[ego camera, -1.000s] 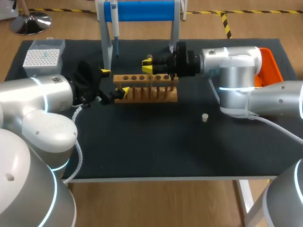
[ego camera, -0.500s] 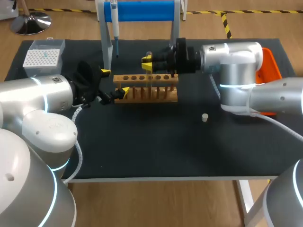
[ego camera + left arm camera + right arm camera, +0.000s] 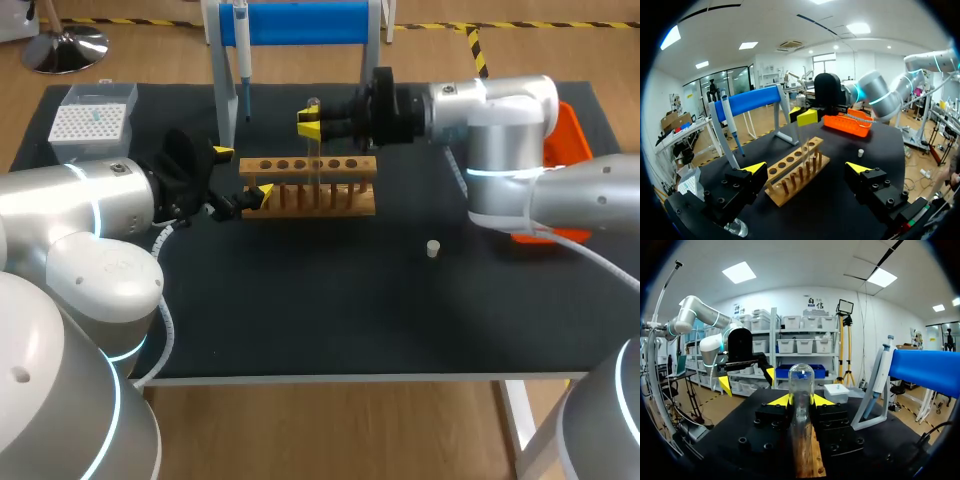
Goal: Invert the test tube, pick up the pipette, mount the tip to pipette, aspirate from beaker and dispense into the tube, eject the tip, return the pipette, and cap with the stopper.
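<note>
The test tube [image 3: 801, 385] is upside down, pinched between the right gripper's [image 3: 310, 122] narrowed fingers, with the wooden rack [image 3: 320, 195] under it. The left gripper [image 3: 242, 174] is spread wide and holds nothing, the rack's end lying between its fingers.

Orange tray [image 3: 575, 125] half behind right arm [image 3: 510, 110], beaker [image 3: 736, 228] cut off

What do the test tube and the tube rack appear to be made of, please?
The test tube: clear glass or clear plastic, I cannot tell which. It is smooth and glossy, the background shows through it, and its rounded end catches highlights.
The tube rack: light wood, probably matt, judging by its tan colour, dowel pegs, drilled holes and lack of shine.
</note>
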